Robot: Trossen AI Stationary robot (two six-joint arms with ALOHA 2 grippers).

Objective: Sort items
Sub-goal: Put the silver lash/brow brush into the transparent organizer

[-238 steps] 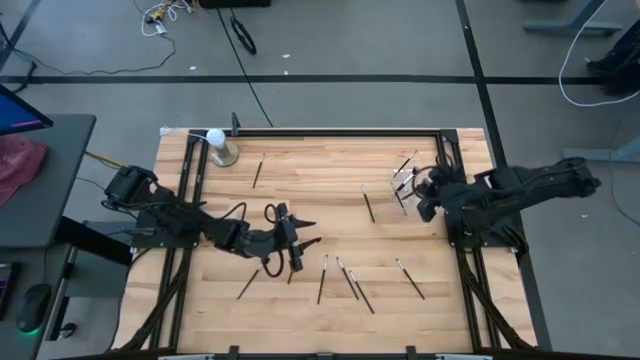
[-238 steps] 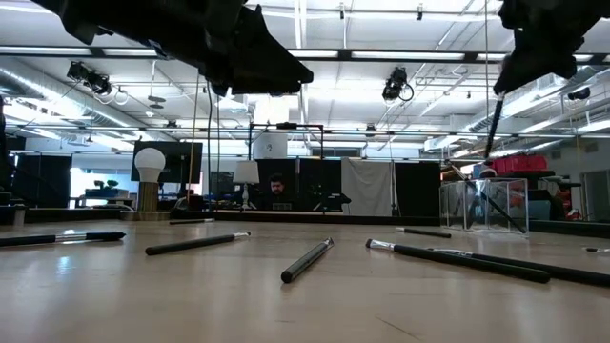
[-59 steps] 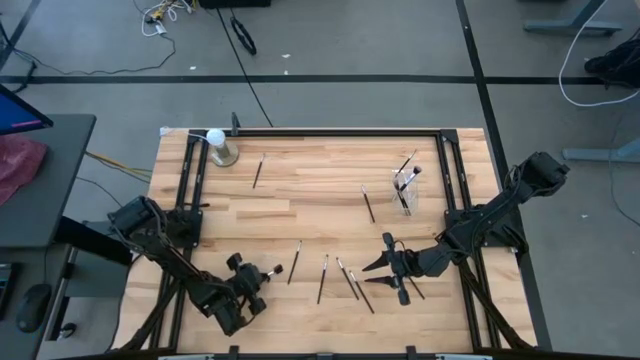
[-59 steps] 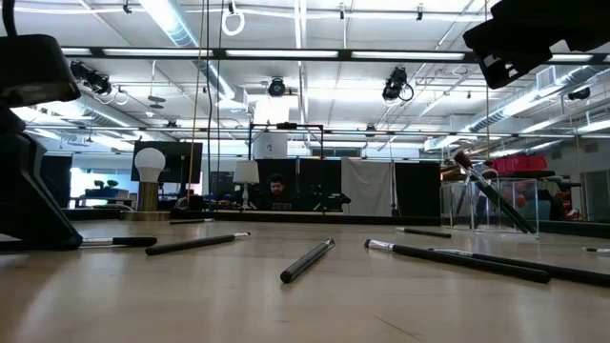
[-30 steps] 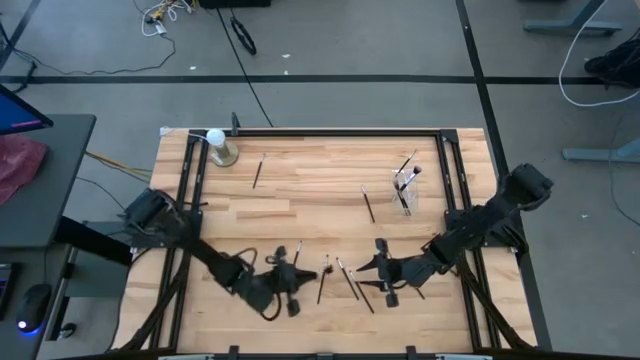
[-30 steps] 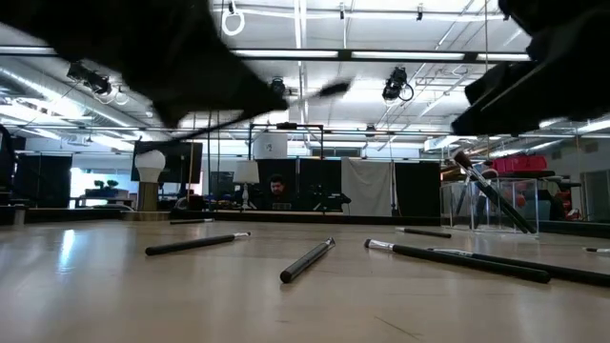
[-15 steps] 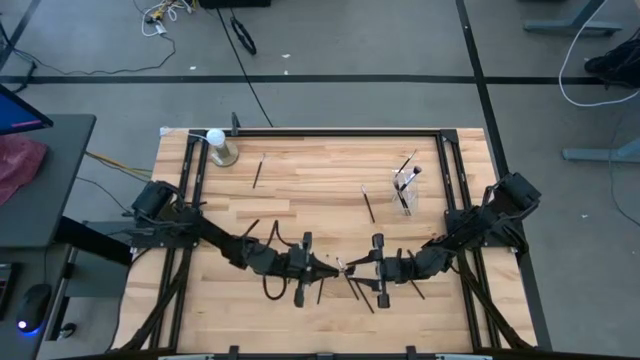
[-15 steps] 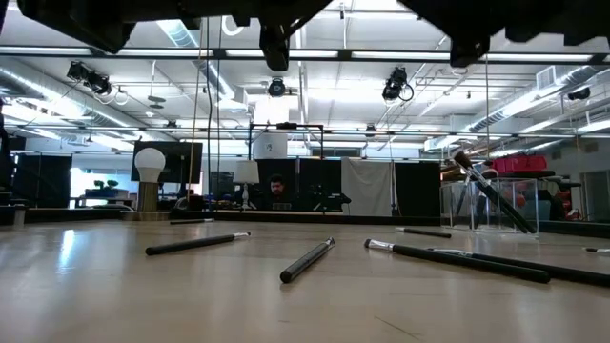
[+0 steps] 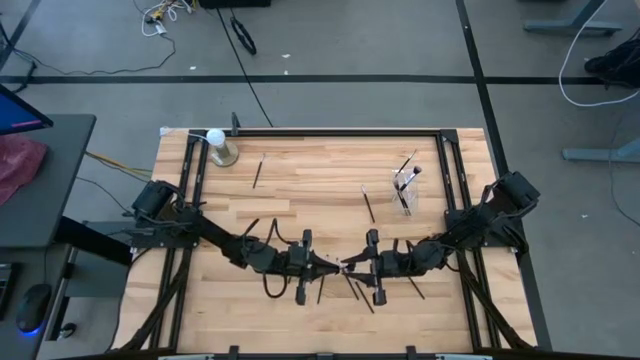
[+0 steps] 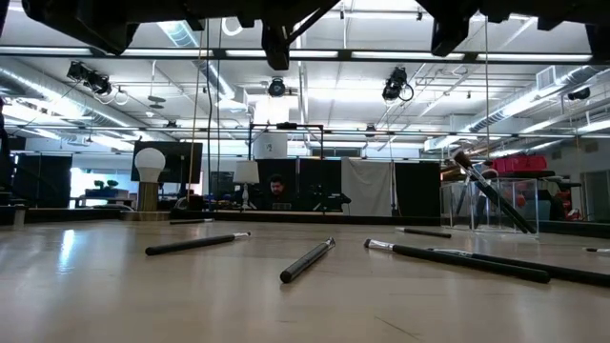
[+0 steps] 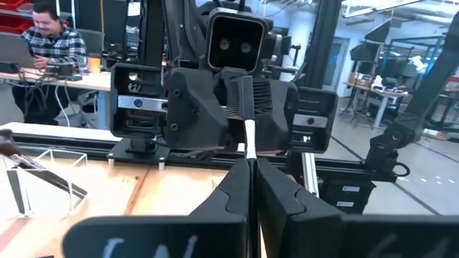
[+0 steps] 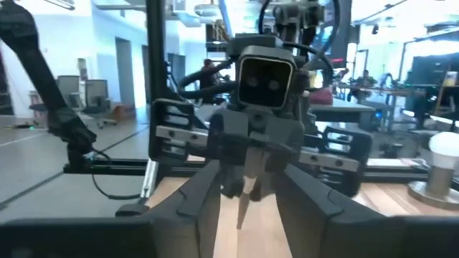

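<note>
In the high view's lower centre, the left gripper (image 9: 322, 266) pinches a thin brush (image 11: 250, 136), tip toward the right gripper (image 9: 352, 266), whose fingers (image 12: 197, 192) are spread. More brushes (image 9: 367, 204) lie on the table (image 9: 300, 180).

Grey floor (image 9: 330, 40) crossed by dark lines surrounds the wooden table (image 9: 310, 190). Ceiling strip lights (image 10: 381, 54) brighten the workshop. A person (image 11: 50, 36) sits at a desk.

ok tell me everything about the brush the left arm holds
The brush is a thin stick, pale near the grip and dark farther out. The left end effector is shut on one end, holding it in the air over the table's front middle. Its free end points between the right end effector's open fingers; contact there is unclear.
</note>
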